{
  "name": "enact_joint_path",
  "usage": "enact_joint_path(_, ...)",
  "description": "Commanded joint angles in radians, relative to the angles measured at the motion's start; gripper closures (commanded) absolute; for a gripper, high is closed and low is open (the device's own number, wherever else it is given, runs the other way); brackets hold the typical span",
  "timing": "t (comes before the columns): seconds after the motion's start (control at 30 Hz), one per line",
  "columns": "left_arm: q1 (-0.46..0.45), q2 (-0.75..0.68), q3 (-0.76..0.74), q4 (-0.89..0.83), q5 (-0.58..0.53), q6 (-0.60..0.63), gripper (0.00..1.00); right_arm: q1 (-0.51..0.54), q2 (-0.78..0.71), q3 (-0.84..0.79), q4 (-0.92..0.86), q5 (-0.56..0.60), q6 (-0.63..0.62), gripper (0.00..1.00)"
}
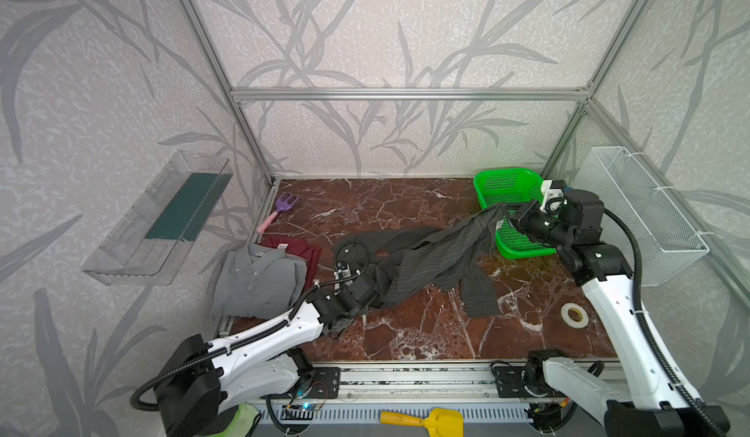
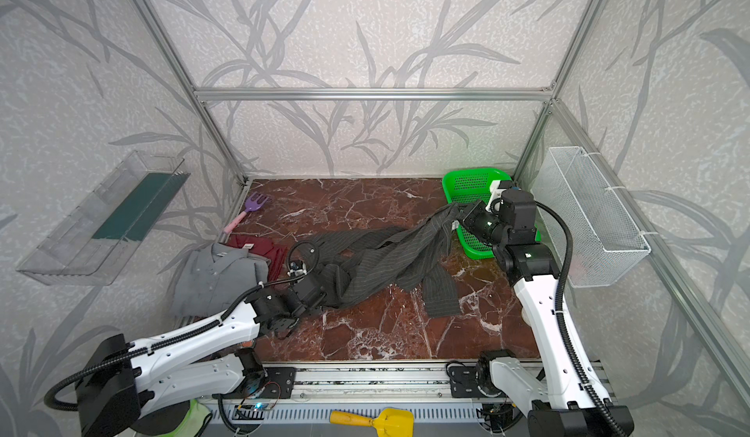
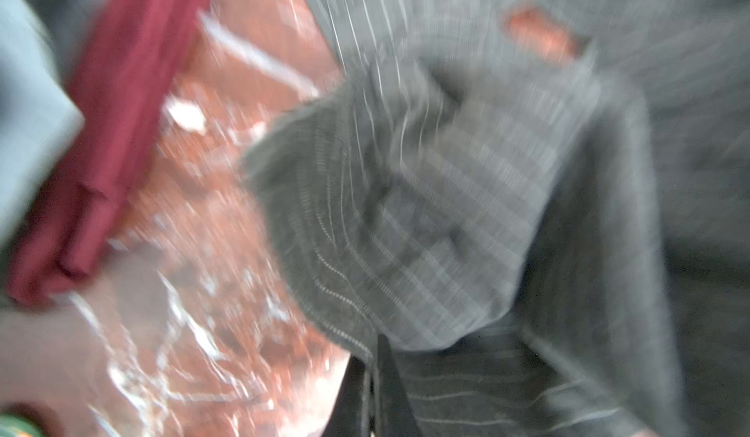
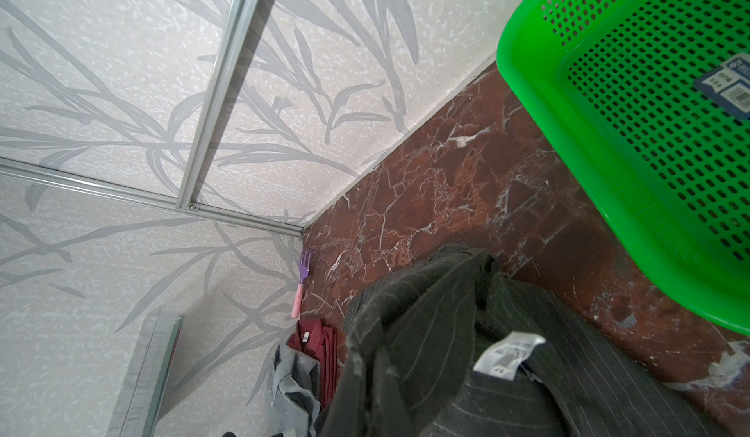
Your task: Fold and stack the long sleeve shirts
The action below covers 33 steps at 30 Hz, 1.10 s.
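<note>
The charcoal pinstriped shirt (image 1: pixel 426 260) lies crumpled across the middle of the red marble counter (image 1: pixel 406 333), with one sleeve trailing toward the front edge. The right gripper (image 1: pixel 505 215) is clamped on its collar end, which is held up off the counter just in front of the green basket (image 1: pixel 507 187). That arm rises steeply, its wrist bent toward the middle. The left gripper (image 3: pixel 375 370) reaches in low and nearly level, its jaws pressed together on a fold at the shirt's near-left edge, though the wrist view is blurred. Beside that arm, the folded grey collared shirt (image 1: pixel 259 280) rests on the dark red shirt (image 1: pixel 302 248). A purple toy rake (image 1: pixel 284 205) lies in the far-left corner, and a tape roll (image 1: pixel 574 315) lies near the right arm.
</note>
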Motion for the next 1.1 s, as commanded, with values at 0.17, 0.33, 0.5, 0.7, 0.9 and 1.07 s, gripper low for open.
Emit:
enact_joint_path(0.17,0.199,-0.052,0.483,-0.069,-0.171,0.38,1.0,-0.002,0.143,0.479,-0.182,-0.004,-0.159,1.0)
enact_joint_path(0.33,0.232,0.026,0.733,-0.053,-0.227,0.529,1.0,-0.007,0.279,0.743,-0.324,-0.024,-0.222,1.0)
enact_joint_path(0.5,0.27,0.118,0.954,-0.007,-0.231,0.662,1.0,-0.014,0.426,0.981,-0.415,-0.078,-0.259,1.0)
enact_joint_path(0.7,0.279,0.15,0.958,0.172,-0.254,0.804,1.0,-0.014,0.588,1.145,-0.534,-0.064,-0.292,1.0)
enact_joint_path(0.9,0.278,0.101,0.758,0.226,-0.196,0.697,1.0,0.01,0.612,0.807,-0.403,-0.1,-0.273,1.0)
enact_joint_path(1.07,0.278,0.091,0.702,0.172,-0.185,0.626,1.0,0.074,0.649,0.563,-0.284,-0.056,-0.276,0.84)
